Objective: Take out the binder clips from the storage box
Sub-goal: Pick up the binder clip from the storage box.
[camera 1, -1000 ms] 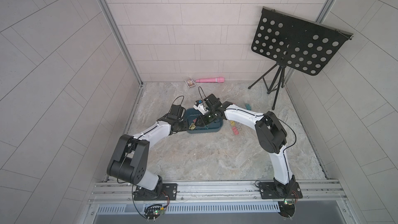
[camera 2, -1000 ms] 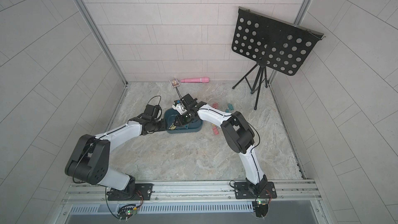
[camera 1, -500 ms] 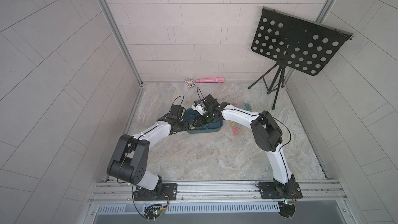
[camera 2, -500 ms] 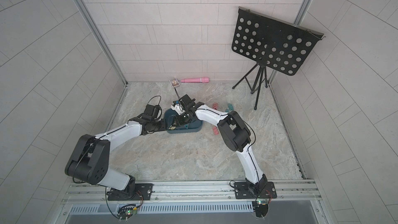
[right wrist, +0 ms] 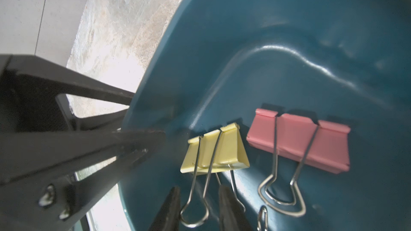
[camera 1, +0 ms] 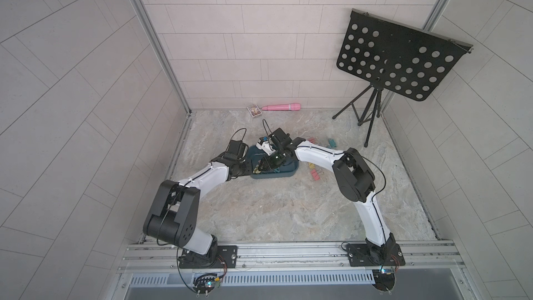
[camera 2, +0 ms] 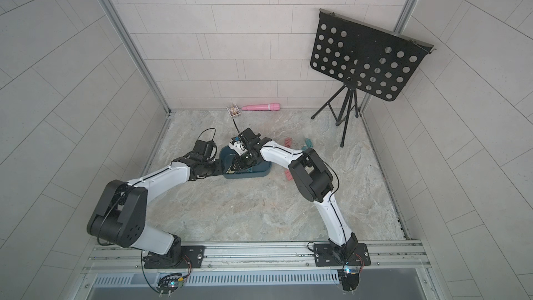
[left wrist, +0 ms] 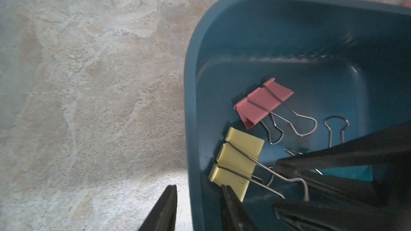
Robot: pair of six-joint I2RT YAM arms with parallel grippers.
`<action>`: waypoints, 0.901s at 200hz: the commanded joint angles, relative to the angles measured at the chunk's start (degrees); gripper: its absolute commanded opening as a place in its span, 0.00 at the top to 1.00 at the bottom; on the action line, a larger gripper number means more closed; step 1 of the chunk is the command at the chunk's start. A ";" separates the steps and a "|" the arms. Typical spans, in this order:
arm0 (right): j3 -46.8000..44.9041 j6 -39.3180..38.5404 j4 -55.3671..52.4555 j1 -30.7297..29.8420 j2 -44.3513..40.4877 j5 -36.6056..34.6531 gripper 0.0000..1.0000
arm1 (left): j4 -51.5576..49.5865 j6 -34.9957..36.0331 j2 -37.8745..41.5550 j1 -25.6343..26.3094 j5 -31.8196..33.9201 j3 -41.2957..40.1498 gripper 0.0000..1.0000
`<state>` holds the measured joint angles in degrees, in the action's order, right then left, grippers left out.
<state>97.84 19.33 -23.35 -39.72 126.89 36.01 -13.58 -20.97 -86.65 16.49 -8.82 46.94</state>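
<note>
The dark teal storage box (camera 1: 291, 172) (camera 2: 264, 172) sits mid-floor. Inside it lie a yellow binder clip (right wrist: 213, 150) (left wrist: 238, 161) and a pink binder clip (right wrist: 295, 141) (left wrist: 262, 101), plus another wire handle (left wrist: 335, 127). My right gripper (right wrist: 199, 187) (camera 1: 266, 165) reaches into the box. Its jaws stand on either side of the yellow clip's wire loop with small gaps, so it is open. My left gripper (left wrist: 198, 193) (camera 1: 253, 168) straddles the box wall (left wrist: 191, 85), one finger outside and one inside, open around it.
Several clips lie on the floor right of the box: pink (camera 1: 313, 140), teal (camera 1: 331, 142), yellow (camera 1: 311, 165). A pink cylinder (camera 1: 281, 107) and a small card box (camera 1: 254, 110) rest by the back wall. A black music stand (camera 1: 372, 111) is at the back right.
My right gripper has shifted toward the left end of the box and dipped in. Its jaws have narrowed around the yellow clip's handle. The left arm has not moved.
</note>
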 commanded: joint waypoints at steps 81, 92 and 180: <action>1.31 -2.10 -3.80 0.41 -3.45 -4.56 0.87 | -0.57 0.20 1.82 -0.32 0.56 -0.84 0.59; 1.09 -2.03 -3.80 0.57 -3.99 -4.97 0.88 | -0.57 0.22 1.76 -0.32 0.64 -0.88 0.59; -0.05 -2.27 -3.60 1.88 -9.64 -4.52 0.95 | -0.55 0.23 1.77 -0.32 0.78 -0.88 0.59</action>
<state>98.02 17.78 -26.44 -38.28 121.75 31.44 -13.58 -20.97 -86.13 16.49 -8.78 46.63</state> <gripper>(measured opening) 0.062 0.408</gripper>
